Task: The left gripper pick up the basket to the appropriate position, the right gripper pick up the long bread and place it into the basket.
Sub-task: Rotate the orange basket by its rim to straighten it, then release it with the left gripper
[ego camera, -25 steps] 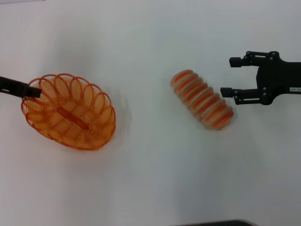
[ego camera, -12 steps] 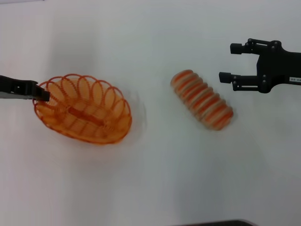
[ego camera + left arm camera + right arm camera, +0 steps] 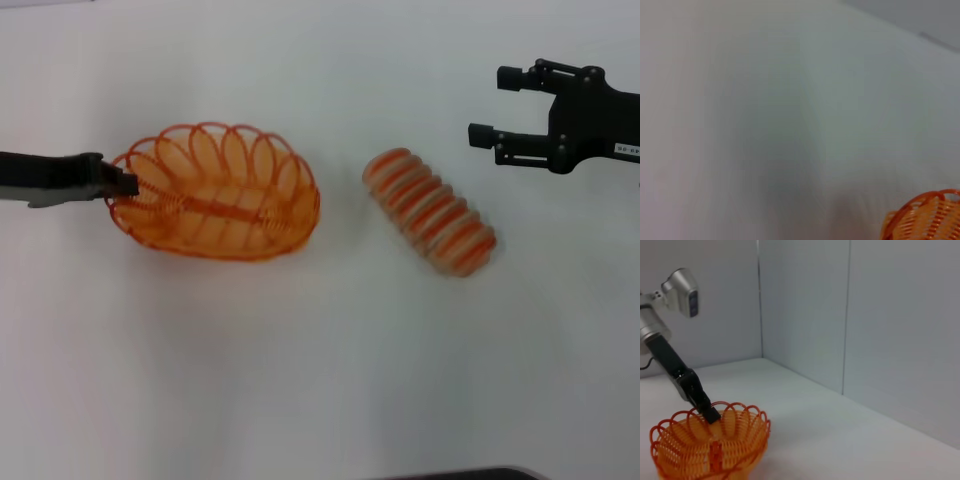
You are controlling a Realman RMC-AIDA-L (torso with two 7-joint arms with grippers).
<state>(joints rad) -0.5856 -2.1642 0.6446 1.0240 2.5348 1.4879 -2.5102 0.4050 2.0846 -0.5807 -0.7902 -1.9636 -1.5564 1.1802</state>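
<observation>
Spreading under everything is one white counter (image 3: 300,380), smooth and matte, and on it sit one basket and one loaf, with two pincers above it. One oval basket (image 3: 215,192) of thin orange wire, with a looped scalloped rim and see-through sides, lies left of centre; since a second ago it has slid toward the middle of the counter and turned so its long axis runs nearly level. One long bread (image 3: 430,212), a rounded loaf ribbed like stacked slices in alternating orange and cream stripes, lies diagonally right of centre, apart from the basket, in the same spot as before. The right pincer (image 3: 488,105), black and angular with a small white label, hovers up and right of the loaf with its two fingers spread wide and nothing between them; it has drifted slightly farther up. The left pincer (image 3: 128,184), slim and black, is closed on the basket's left rim.
</observation>
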